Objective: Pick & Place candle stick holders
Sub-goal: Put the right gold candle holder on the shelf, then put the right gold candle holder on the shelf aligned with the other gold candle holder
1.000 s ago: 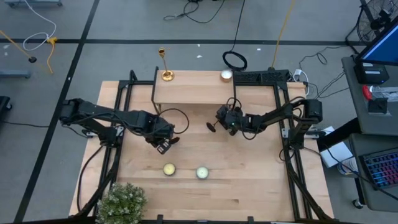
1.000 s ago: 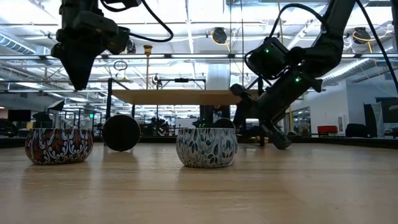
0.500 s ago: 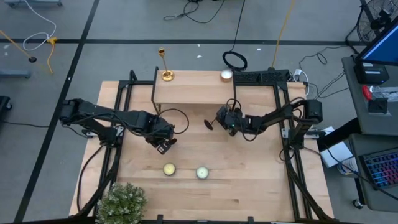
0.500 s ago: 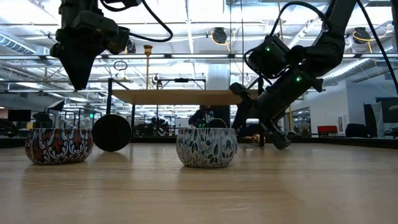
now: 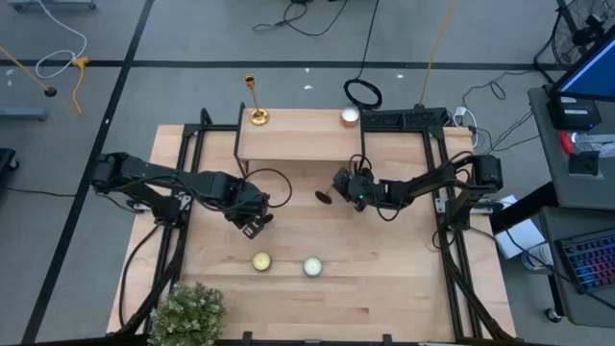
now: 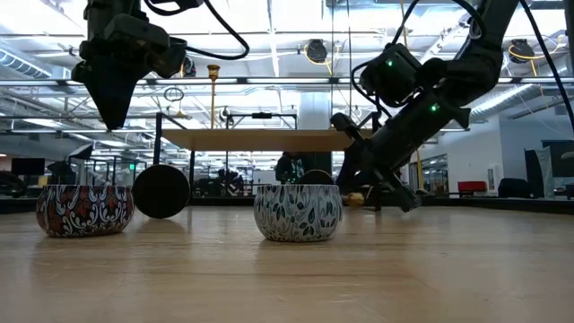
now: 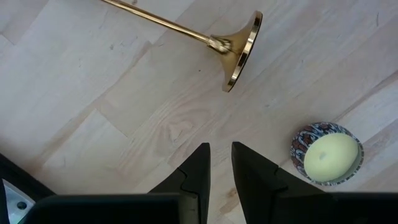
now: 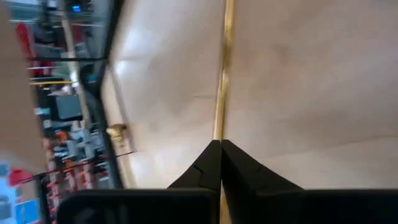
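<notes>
One gold candle stick holder stands upright by its base on the raised wooden shelf. A second holder lies on the table; its round base shows as a dark disc in the low view. My right gripper is shut on its stem near the table's middle. My left gripper hangs above the table pointing down, a little nearer than that holder and to its left. Its fingers stand slightly apart with nothing between them. My right gripper pinches the lying holder's thin stem between its two fingertips. It comes from the table's right, slanting down, and the stem runs on ahead of the fingers toward the base. The base's rim is down on the table.
A yellow candle and a green candle in patterned tins sit toward the near edge. The yellow one lies close to my left gripper. A white candle is on the shelf. A potted plant fills the near left corner.
The lying holder's base has shifted a little along the table toward the left edge. My left arm has kept still.
</notes>
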### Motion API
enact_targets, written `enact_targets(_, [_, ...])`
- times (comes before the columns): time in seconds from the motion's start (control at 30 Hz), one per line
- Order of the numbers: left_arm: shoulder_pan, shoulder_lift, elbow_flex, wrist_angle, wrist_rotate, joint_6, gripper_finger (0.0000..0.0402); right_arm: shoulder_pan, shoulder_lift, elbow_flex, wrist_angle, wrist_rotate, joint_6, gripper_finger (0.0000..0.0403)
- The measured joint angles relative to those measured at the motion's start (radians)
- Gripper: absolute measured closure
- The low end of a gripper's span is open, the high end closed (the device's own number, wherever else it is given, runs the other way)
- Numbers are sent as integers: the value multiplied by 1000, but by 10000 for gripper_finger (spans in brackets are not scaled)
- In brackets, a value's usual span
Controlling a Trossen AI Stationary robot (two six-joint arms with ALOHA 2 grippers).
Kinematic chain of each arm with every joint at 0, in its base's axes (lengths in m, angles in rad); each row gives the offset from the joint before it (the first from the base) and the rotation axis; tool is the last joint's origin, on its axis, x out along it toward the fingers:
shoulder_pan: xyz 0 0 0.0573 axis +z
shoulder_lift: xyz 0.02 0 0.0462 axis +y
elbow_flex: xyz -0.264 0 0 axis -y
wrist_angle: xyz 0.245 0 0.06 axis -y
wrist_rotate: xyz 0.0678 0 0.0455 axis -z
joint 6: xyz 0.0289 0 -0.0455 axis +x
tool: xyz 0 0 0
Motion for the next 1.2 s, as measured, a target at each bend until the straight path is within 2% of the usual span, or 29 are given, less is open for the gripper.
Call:
enact_targets(0.83, [0, 0, 0, 6, -11, -9, 330, 110, -125, 0, 6, 56, -96, 401])
enact_targets(0.93, [0, 0, 0, 6, -11, -9, 330, 110, -125, 0, 22, 31, -113, 400])
enact_targets(1.2, [-22, 0, 0, 6, -14, 2, 330, 121, -125, 0, 135, -100, -446, 392])
